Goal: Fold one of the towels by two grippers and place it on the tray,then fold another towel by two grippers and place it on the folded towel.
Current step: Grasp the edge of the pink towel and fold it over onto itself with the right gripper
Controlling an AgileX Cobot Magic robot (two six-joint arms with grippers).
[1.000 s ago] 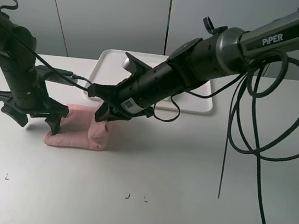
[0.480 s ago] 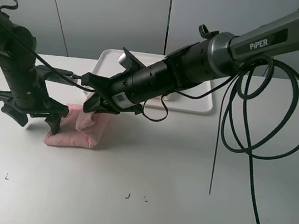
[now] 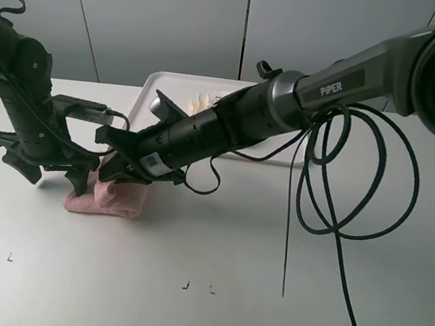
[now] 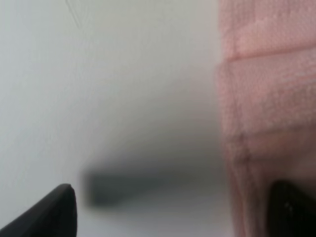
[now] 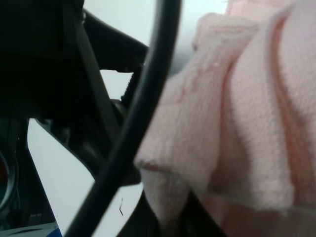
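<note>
— Starting at the front: where is the pink towel (image 3: 114, 199)?
— Lying on the white surface (image 3: 212, 252), left of the middle, bunched, with one edge raised off the rest.
— What holds that edge up?
— The right fingers (image 3: 121, 168), reaching across from the right. They are pinched tight on it, and the wrist view shows a fold of pink cloth right against them, behind a black cable (image 5: 143, 108).
— And the left fingers (image 3: 78, 177)?
— Spread wide, gripping nothing. One tip stands at the towel's left end, the other over bare surface.
— Farther back?
— The tray (image 3: 148, 91) sits by the surface's rear edge. The cream towel (image 3: 208, 101) shows on it, mostly hidden by the right arm.
</note>
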